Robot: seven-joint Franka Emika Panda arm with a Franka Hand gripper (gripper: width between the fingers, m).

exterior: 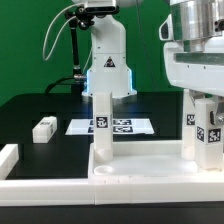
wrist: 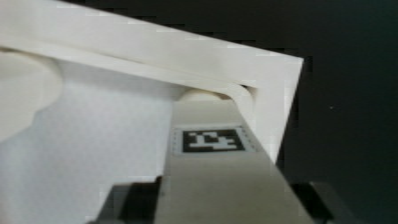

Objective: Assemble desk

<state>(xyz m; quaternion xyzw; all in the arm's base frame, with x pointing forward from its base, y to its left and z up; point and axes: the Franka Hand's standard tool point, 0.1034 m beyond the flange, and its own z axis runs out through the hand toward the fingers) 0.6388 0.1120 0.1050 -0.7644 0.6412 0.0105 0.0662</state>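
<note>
Gripper [exterior: 203, 92] cropped by exterior view's top and right edges, fingertips indistinct. Desk top [exterior: 150, 170] cut off below. Fingers [wrist: 128, 200] dark, blurred in wrist view; grip unclear.

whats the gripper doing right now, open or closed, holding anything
Gripper: closed on a desk leg, jaws clamped on either side of it, held upright at a corner of the desk top.

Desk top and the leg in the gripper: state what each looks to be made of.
Desk top: apparently white plastic, smooth and matte; its raised rim and rounded corner look moulded, with soft highlights.
Leg held in the gripper: looks like the same white plastic, a plain smooth block; the black-and-white square tag on it appears to be a flat printed sticker, possibly paper.
</note>
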